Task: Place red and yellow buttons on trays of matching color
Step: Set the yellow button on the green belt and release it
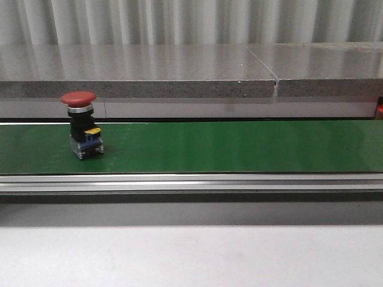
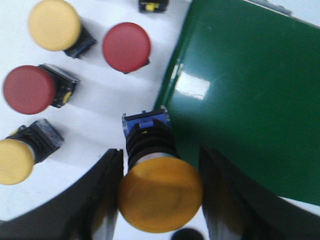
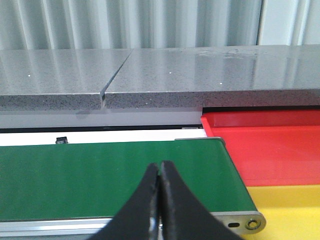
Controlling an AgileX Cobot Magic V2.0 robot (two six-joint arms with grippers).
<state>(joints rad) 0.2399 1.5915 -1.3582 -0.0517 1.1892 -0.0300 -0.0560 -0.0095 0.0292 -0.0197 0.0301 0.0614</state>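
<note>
- Left gripper (image 2: 160,195) closed on a yellow button (image 2: 159,200), one dark finger (image 2: 102,200) on each side of its black body, the domed cap facing the wrist camera.
- Held just above the edge where the white table (image 2: 120,105) meets the green belt (image 2: 250,100).
- On the white table beyond the held one, four more buttons: two red (image 2: 126,46) (image 2: 29,89) and two yellow (image 2: 54,24) (image 2: 14,160), lying apart from each other; part of another dark piece (image 2: 152,5) cut off at the frame edge.
- Right gripper (image 3: 160,200) with its black fingers pressed tip to tip, holding nothing, poised over the near rim of the green belt (image 3: 100,175).
- Past the belt's end in the right wrist view, a red tray (image 3: 270,145) and, nearer the camera and touching it, a yellow tray (image 3: 290,210).
- Front view: one red button (image 1: 82,122) standing upright on the green belt (image 1: 239,146), toward its left end, cap on top, small yellow and blue block at its base.
- Behind the belt, a grey stone ledge (image 1: 179,72) and a ribbed grey wall (image 1: 191,21).
</note>
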